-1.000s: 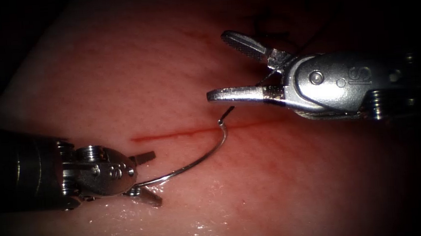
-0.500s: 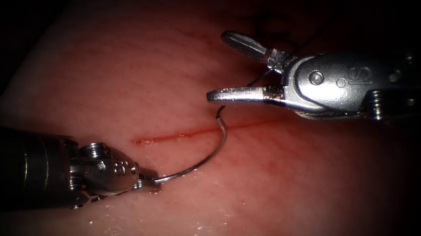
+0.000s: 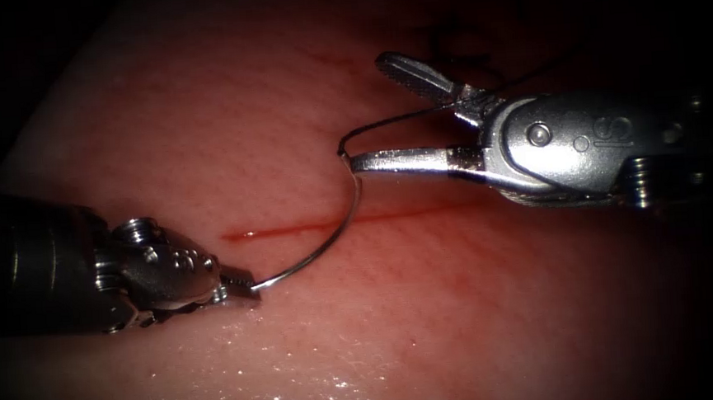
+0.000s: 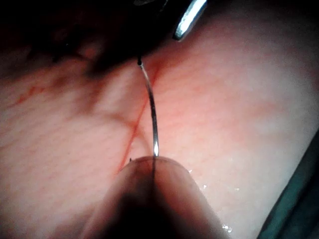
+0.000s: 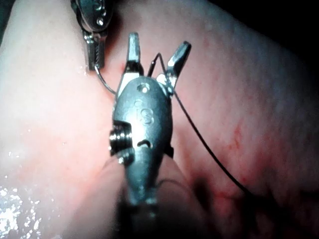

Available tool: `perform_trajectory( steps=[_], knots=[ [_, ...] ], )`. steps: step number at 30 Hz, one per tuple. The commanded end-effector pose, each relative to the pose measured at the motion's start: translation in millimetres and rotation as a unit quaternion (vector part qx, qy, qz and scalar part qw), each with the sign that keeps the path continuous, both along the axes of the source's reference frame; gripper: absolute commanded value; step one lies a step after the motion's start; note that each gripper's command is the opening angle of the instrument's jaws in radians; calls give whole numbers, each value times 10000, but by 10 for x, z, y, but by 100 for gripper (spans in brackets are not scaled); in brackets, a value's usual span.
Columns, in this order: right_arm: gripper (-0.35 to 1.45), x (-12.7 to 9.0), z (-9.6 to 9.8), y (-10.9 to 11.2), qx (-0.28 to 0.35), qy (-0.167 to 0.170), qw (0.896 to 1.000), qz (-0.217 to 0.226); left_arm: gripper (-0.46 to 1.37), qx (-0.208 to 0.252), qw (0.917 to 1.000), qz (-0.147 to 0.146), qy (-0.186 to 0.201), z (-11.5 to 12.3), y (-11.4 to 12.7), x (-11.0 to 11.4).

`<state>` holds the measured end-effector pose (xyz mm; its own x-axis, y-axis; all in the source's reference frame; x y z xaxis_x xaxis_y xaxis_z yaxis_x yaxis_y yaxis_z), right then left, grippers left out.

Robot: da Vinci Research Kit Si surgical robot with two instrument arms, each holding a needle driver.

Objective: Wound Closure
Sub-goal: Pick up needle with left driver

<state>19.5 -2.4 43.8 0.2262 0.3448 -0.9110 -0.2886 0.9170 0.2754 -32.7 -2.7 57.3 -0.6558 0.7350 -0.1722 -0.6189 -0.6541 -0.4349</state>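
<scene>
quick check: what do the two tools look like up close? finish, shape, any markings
Both are bare silver metal. The right tool has two slim tapered jaws, the upper with a ridged inner face, a rounded clevis with a pivot pin and engraved lettering. The left tool has a stubby wrist with small round holes on a dark, ribbed shaft.

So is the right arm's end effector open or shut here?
Open. The right end effector has its jaws spread wide apart, holding nothing; the thread runs between them from the needle held by the left end effector.

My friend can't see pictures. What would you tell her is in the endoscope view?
The left tool grips one end of a curved needle arching above the red cut in the tissue. The right tool waits open at its other end.
</scene>
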Motion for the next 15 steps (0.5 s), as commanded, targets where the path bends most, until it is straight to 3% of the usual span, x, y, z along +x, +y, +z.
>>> perform_trajectory(
  steps=[1,9,15],
  knots=[
    [134,0,0,-2,157,20,9999,-46,-35,-6,10000,-39,-51,-2,1,0],
    [134,-4,4,-3,675,-313,9968,283,-35,-87,9997,-214,-101,-16,7,-1],
    [130,-10,11,-8,1408,-699,9854,649,-35,-142,9994,-302,-37,-28,11,-2]
  ],
)
